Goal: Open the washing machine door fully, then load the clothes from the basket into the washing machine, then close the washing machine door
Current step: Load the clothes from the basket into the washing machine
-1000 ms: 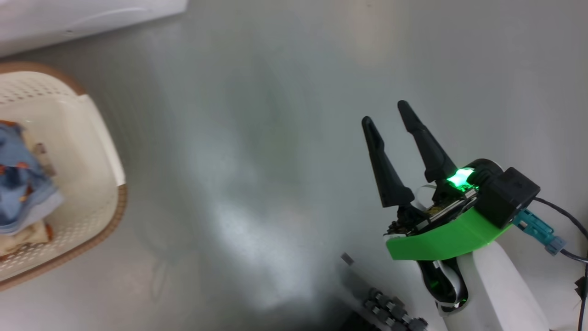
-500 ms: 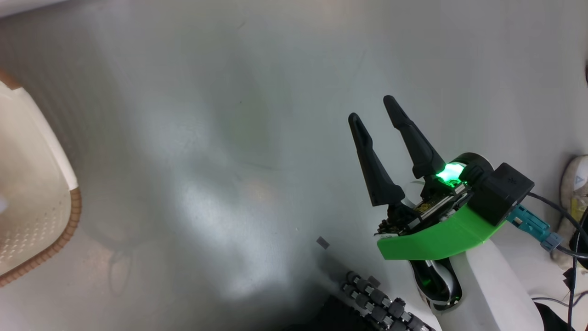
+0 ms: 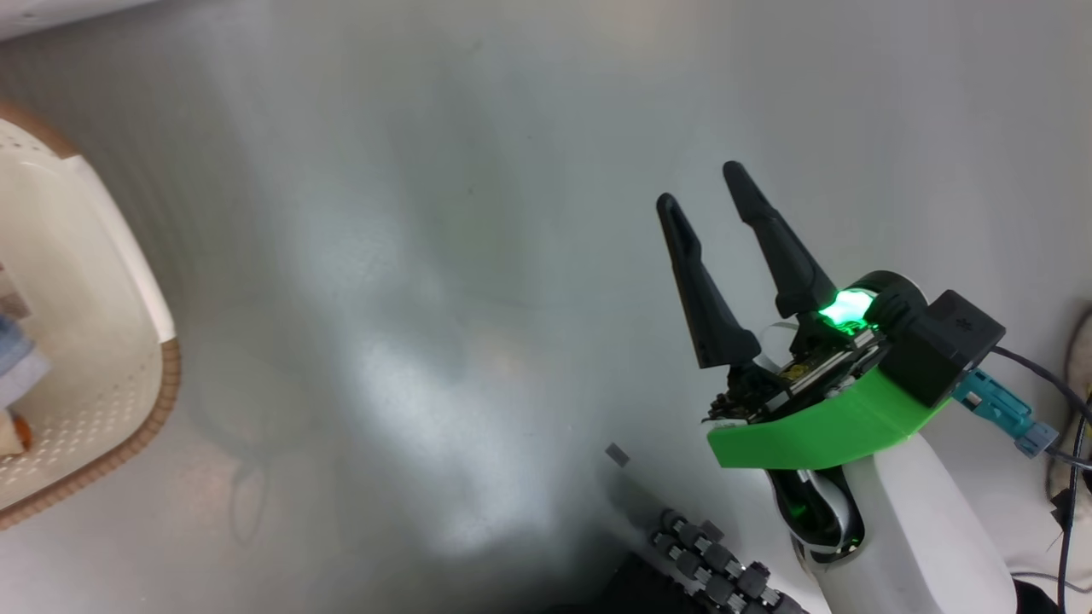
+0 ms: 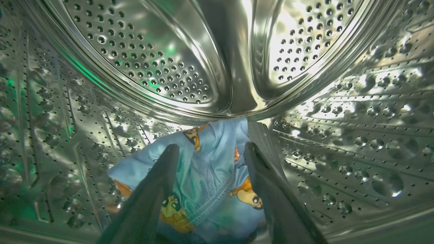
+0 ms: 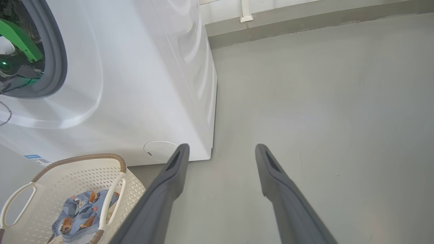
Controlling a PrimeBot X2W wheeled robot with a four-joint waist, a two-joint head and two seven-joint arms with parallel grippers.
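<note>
Deep in the washing machine's steel drum [image 4: 152, 67], my left gripper [image 4: 212, 146] is open. A light blue piece of the clothes [image 4: 210, 176] with orange figures lies loose on the drum floor between and under its fingers. In the right wrist view the white washing machine [image 5: 135, 84] shows its grey seal [image 5: 57, 51], with my left arm's green part [image 5: 17, 37] inside the opening. The basket [image 5: 78, 159] stands before it, holding more blue clothes [image 5: 81, 210]. My right gripper [image 3: 699, 183] hangs open and empty over bare floor, right of the basket [image 3: 162, 375]. The washing machine door is out of view.
Grey glossy floor spreads right of the machine to a wall skirting [image 5: 305, 23]. My base's dark rollers [image 3: 717, 563] sit at the head view's bottom edge. Black cables [image 3: 1066, 477] trail at the far right. A round flap [image 5: 159, 150] sits low on the machine's front.
The head camera has swung: the basket slid toward the left edge, then came a little way back. My right gripper stays open in the same pose.
</note>
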